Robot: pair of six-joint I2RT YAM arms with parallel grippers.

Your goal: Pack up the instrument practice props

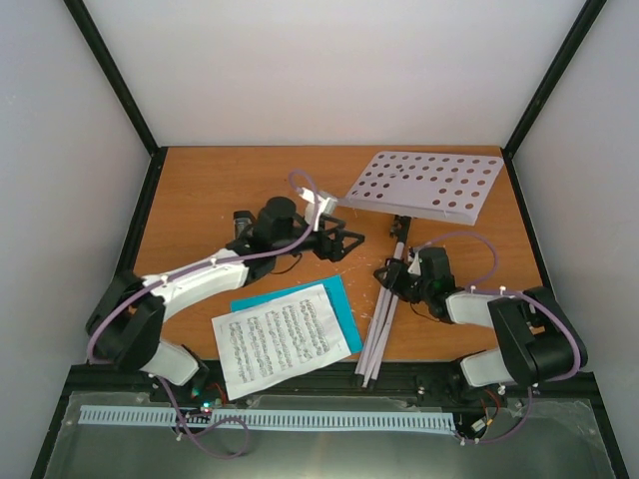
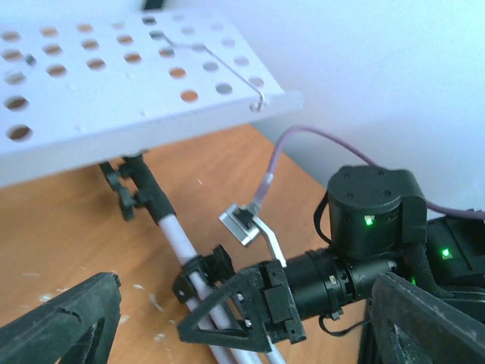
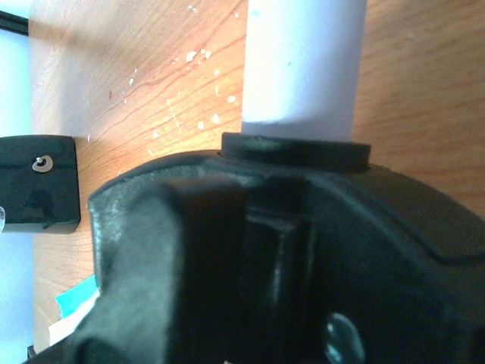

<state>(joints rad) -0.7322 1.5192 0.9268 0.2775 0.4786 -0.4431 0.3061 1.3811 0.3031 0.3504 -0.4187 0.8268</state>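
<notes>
An orange-brown wooden table (image 1: pixel 200 200) is seen from above, enclosed by pale walls (image 1: pixel 329 60) with black frame posts at the corners. In the wrist views the wood is marked with small white flecks. A music stand (image 1: pixel 399 239) is laid flat on the right half, with its white perforated desk (image 1: pixel 424 185) toward the far right corner and its silver tubes (image 1: pixel 377 334) running to the near edge. Sheet music (image 1: pixel 283 339) is laid on a teal folder (image 1: pixel 342 304) at front centre; its printed staves are too small to be read. The left arm is stretched across the table, and the left gripper (image 1: pixel 347 242) is held wide apart and empty, just beside the desk's near left corner. The right arm is folded short, and the right gripper (image 1: pixel 396 275) is clamped on the stand's tubes.
</notes>
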